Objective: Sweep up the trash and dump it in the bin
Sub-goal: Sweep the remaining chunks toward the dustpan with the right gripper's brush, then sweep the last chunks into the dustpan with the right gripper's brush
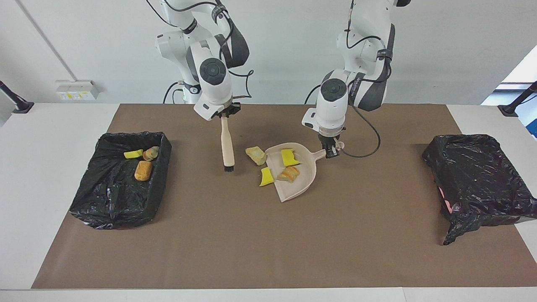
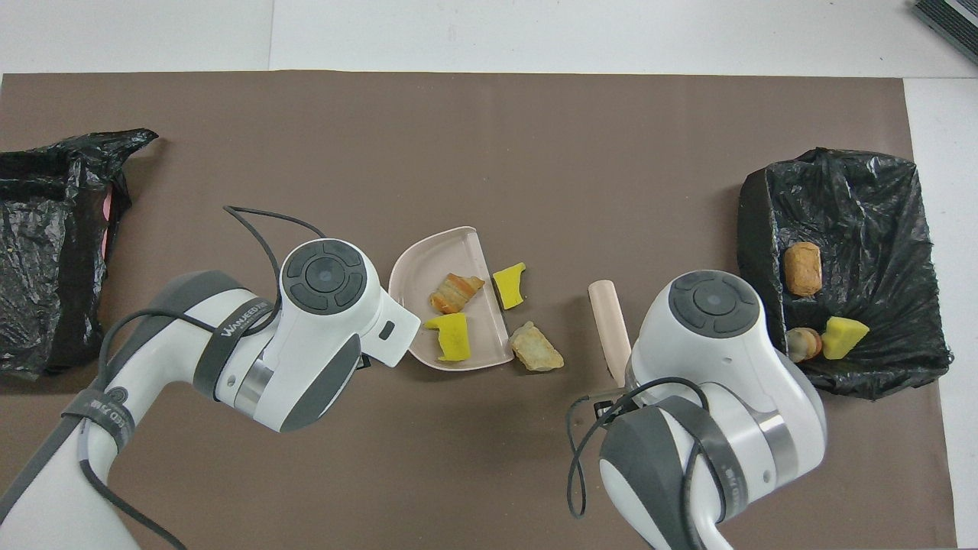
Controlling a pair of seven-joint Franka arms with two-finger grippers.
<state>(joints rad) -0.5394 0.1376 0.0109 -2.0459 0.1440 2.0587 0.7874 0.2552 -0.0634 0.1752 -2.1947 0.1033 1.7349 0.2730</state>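
Seven scraps of trash can be counted in the facing view: three lie in the bin (image 1: 121, 180) at the right arm's end of the table (image 1: 268, 251), two rest in the dustpan (image 1: 293, 176), and two lie on the brown mat just beside the pan's open lip, a tan lump (image 1: 256, 155) and a yellow chunk (image 1: 266, 177). The task is judged under half done: two scraps are yet to be swept in and four to be dumped. The right gripper (image 1: 225, 114) is closed on the handle of the brush (image 1: 228, 147), which slants forward from the gripper with its bristles at or just above the mat between bin and pan. The left gripper (image 1: 331, 151) is closed on the dustpan's handle. A second bin (image 1: 478, 184) stands at the left arm's end; the mat toward the edge of the table farthest from the robots is left bare, so ample room is judged available there. In the overhead view the tan lump (image 2: 536, 348) and the yellow chunk (image 2: 510, 284) are seen at the straight lip of the dustpan (image 2: 416, 263), with the brush (image 2: 607, 325) between them and the filled bin (image 2: 856, 191). Both grippers are hidden beneath their wrists. Open mat lies between pan and brush for a stroke toward the pan's lip.
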